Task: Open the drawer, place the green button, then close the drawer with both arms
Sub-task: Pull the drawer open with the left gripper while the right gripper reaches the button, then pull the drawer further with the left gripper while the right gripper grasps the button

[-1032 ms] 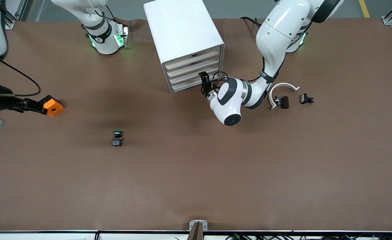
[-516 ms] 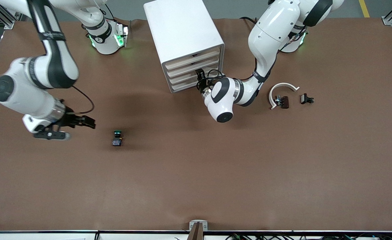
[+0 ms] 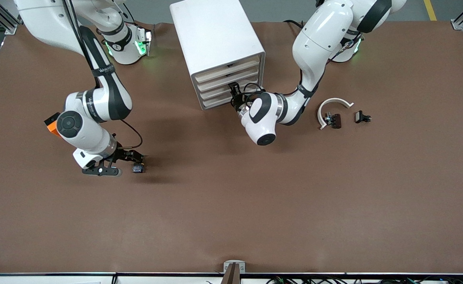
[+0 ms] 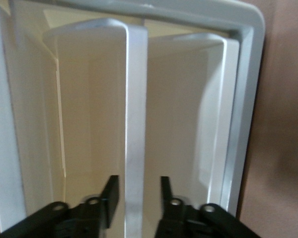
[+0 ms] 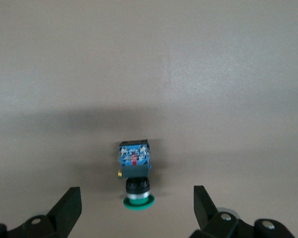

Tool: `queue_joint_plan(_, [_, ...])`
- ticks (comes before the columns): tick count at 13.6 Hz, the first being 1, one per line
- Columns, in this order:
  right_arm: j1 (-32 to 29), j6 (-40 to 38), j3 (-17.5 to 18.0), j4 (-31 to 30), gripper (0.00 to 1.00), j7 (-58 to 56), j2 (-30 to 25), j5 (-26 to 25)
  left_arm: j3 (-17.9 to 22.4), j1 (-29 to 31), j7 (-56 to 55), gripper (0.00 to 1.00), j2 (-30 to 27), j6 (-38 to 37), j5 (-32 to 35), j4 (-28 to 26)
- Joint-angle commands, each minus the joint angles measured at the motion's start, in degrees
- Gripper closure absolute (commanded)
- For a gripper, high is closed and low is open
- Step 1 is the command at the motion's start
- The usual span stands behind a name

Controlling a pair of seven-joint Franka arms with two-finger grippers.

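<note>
The white cabinet (image 3: 215, 35) stands at the table's back with all four drawers pushed in; the lowest drawer (image 3: 218, 101) is shut. My left gripper (image 3: 234, 91) is at the lower drawer fronts. In the left wrist view its open fingers (image 4: 137, 191) straddle a white drawer lip (image 4: 135, 124) without touching it; I cannot tell which drawer's. The button (image 3: 138, 169) lies on its side on the brown table. My right gripper (image 3: 136, 157) is open, low over its green cap. In the right wrist view the button (image 5: 135, 171) lies between the wide-open fingertips (image 5: 137, 201).
An orange cube (image 3: 51, 125) lies partly hidden by my right arm toward the right arm's end. A dark clip with a white curved strip (image 3: 332, 114) and a small dark part (image 3: 362, 116) lie toward the left arm's end.
My right arm has swung in from the table's end and come down over the button, leaving the orange cube. My left gripper has crept closer onto the drawer fronts.
</note>
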Motion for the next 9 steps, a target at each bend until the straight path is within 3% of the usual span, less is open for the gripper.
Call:
queue_joint_plan(1, [0.89, 2.39, -0.61, 0.47, 0.0, 3.29, 2.58, -1.89, -0.09, -0.16, 0.38, 0.98, 0.79, -0.61, -1.24, 0.84])
queue_joint_plan(5, [3.7, 6.52, -0.7, 0.64, 0.0, 10.93, 6.45, -6.11, 0.0, 0.46, 0.12, 1.0, 0.79, -0.61, -0.8, 1.37])
queue_joint_plan(9, [3.79, 8.37, -0.7, 0.64, 0.0, 11.3, 8.04, -6.73, 0.62, 1.94, 0.38, 1.0, 1.05, -0.61, -0.27, 3.04])
